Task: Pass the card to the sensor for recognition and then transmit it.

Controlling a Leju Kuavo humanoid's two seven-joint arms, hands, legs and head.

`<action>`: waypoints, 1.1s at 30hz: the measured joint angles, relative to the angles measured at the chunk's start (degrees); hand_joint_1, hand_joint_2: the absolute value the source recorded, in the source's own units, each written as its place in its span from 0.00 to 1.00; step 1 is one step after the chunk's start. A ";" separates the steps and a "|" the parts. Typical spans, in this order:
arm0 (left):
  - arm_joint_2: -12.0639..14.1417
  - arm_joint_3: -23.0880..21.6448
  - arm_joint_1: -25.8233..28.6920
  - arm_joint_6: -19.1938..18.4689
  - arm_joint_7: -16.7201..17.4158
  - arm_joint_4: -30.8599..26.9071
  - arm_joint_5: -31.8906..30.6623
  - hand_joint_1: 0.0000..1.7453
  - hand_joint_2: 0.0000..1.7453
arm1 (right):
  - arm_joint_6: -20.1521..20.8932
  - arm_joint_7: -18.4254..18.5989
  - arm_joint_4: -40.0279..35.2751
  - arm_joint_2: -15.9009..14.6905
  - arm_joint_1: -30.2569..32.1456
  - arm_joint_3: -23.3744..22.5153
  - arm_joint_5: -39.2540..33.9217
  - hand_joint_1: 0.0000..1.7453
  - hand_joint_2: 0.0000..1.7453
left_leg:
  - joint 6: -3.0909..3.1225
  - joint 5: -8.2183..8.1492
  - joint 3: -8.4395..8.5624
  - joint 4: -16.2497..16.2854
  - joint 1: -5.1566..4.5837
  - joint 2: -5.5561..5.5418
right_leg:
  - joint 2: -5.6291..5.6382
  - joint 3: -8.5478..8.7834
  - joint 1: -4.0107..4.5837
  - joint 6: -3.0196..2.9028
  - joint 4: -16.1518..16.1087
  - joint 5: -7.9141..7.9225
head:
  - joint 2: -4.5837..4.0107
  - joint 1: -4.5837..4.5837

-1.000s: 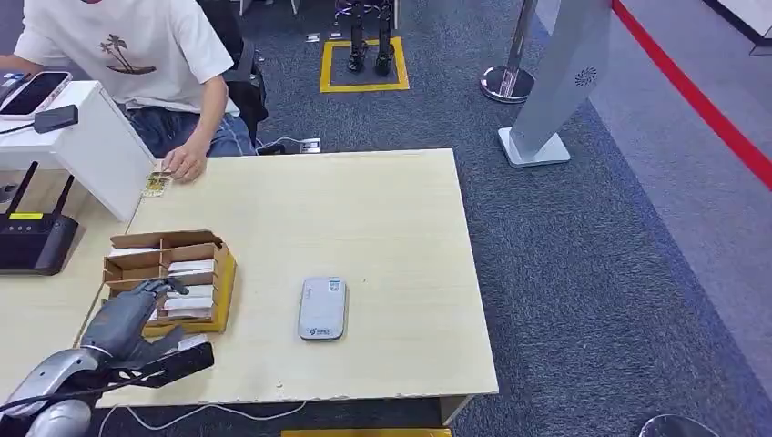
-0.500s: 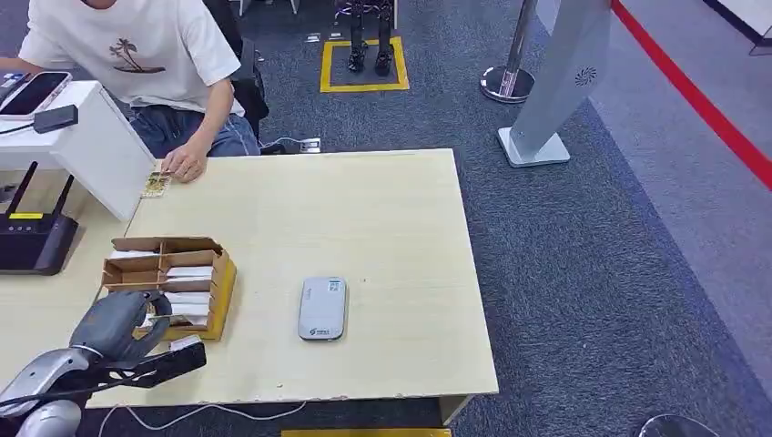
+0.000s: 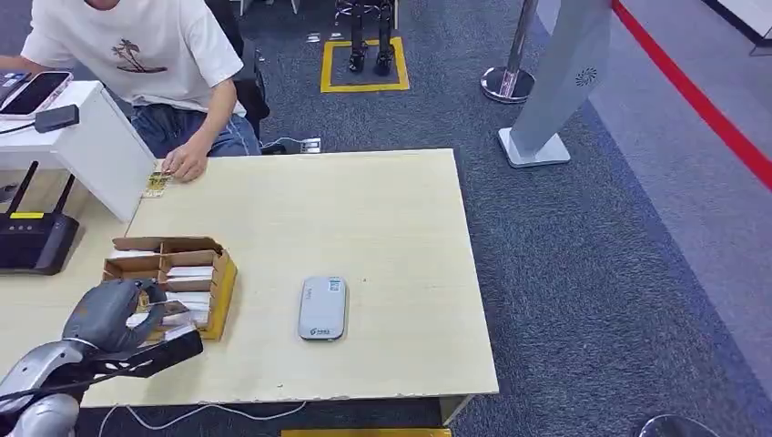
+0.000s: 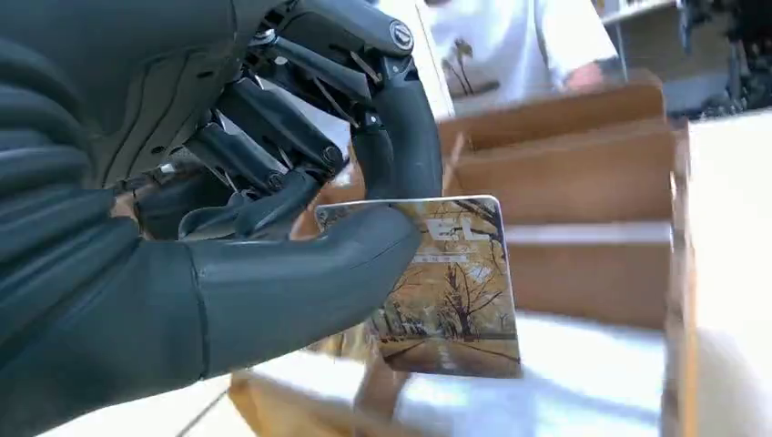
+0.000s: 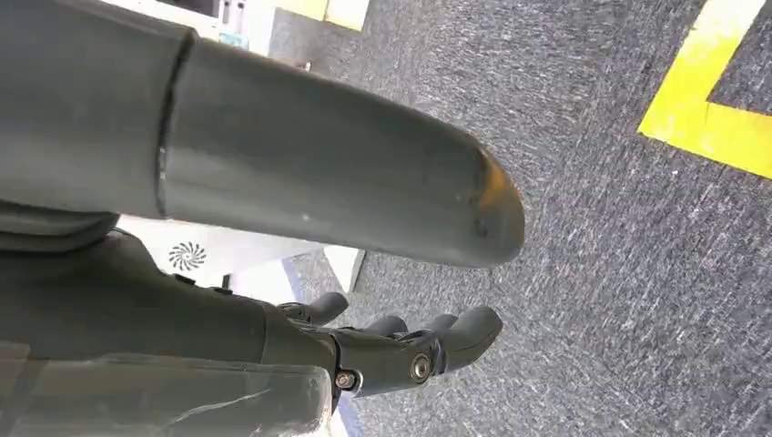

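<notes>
My left hand (image 3: 114,311) sits at the near end of the brown card box (image 3: 202,251) on the wooden table (image 3: 364,209). In the left wrist view the left hand (image 4: 228,228) pinches a card (image 4: 451,291) printed with autumn trees between thumb and fingers, just above the box's compartments (image 4: 583,173). The grey card sensor (image 3: 322,308) lies flat on the table, to the right of the box. My right hand (image 5: 401,350) hangs over the carpet with its fingers loosely apart and nothing in it.
A person in a white shirt (image 3: 137,45) sits at the far left corner with a hand (image 3: 185,164) on a card (image 3: 157,185). A black router (image 3: 35,241) and a white stand (image 3: 96,146) are on the left. A grey gate post (image 3: 555,82) stands at the back right.
My left hand has drawn back toward me from over the box, and its fingers have closed onto a card. The person and the sensor have stayed put.
</notes>
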 joint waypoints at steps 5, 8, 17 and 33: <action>0.22 1.90 -2.83 -0.07 -0.02 -0.50 0.06 1.00 1.00 | 0.06 -0.15 0.00 0.00 0.01 -0.02 -0.02 0.00 0.00 | -0.01 0.01 0.00 0.00 0.01 0.01 | 0.00 0.00 0.00 -0.01 0.01 0.01 | -0.02 -0.02; 0.31 3.43 -5.02 -0.33 -0.04 -0.52 0.20 1.00 1.00 | 0.20 -0.39 0.00 0.00 0.00 -0.02 -0.02 0.00 0.00 | -0.02 0.02 0.00 0.00 0.01 0.01 | 0.00 0.00 0.00 -0.01 0.02 0.01 | 0.00 0.00; 0.11 7.04 -10.40 1.22 0.46 0.64 -1.62 1.00 1.00 | 0.83 -0.59 0.02 0.02 -0.01 0.00 0.35 0.00 0.00 | -0.02 0.01 0.00 0.00 0.00 0.01 | 0.00 -0.01 0.00 -0.01 0.01 0.01 | -0.02 0.00; -9.66 7.71 -26.73 6.97 1.44 28.90 -14.16 1.00 1.00 | 1.11 0.09 0.02 0.02 -1.11 1.07 2.08 0.00 0.00 | -0.07 0.10 0.00 0.03 -0.01 -0.13 | -0.08 0.02 -0.01 -0.02 0.01 0.08 | 0.00 0.00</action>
